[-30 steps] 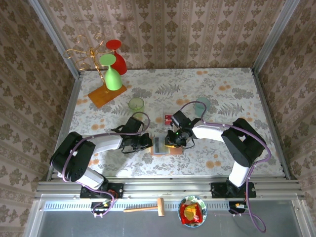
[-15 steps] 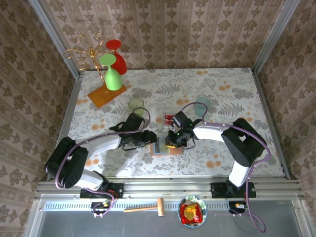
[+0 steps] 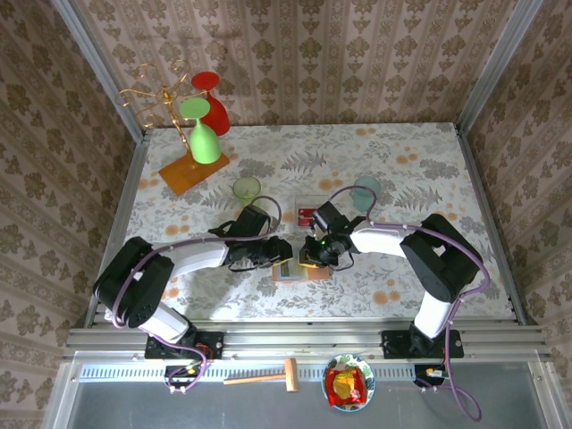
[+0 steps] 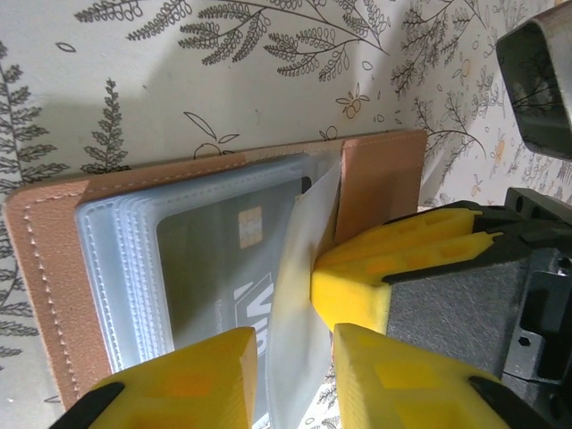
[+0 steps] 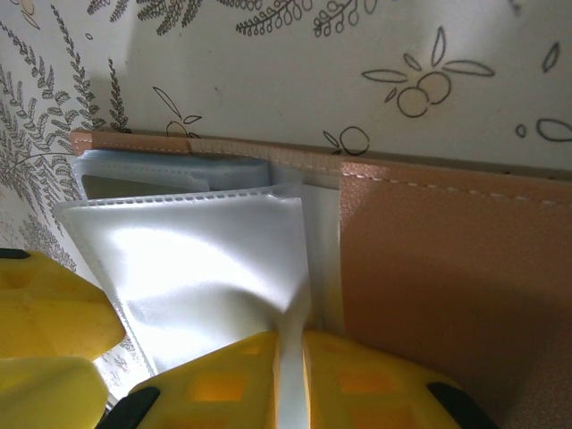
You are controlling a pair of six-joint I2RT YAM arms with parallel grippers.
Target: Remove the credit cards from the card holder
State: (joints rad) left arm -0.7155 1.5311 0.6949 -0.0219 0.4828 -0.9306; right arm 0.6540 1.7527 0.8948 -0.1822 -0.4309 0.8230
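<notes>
The tan card holder [image 3: 289, 271] lies open on the table between both arms. In the left wrist view its clear sleeves [image 4: 134, 259] are stacked, and a dark credit card [image 4: 223, 259] with a chip sits inside one. My right gripper [image 5: 290, 344] is shut on one clear sleeve [image 5: 197, 268] and holds it lifted off the stack, beside the tan cover [image 5: 447, 259]. My left gripper [image 4: 293, 344] is open at the holder's edge. The lifted sleeve [image 4: 308, 268] passes through the gap between its yellow fingers [image 4: 188, 384]. From above, the left gripper [image 3: 278, 253] and right gripper [image 3: 308, 257] nearly touch.
A clear box [image 3: 308, 214] with something red in it lies just behind the holder. A green cup [image 3: 247, 189] and a teal cup [image 3: 366, 189] stand further back. A gold rack [image 3: 161, 103] on an orange base [image 3: 192, 172] holds a green and a red glass at the back left.
My left gripper has moved right to the holder's edge, and its jaws have gone from shut to open around the lifted sleeve. The right gripper has kept its hold in place.
</notes>
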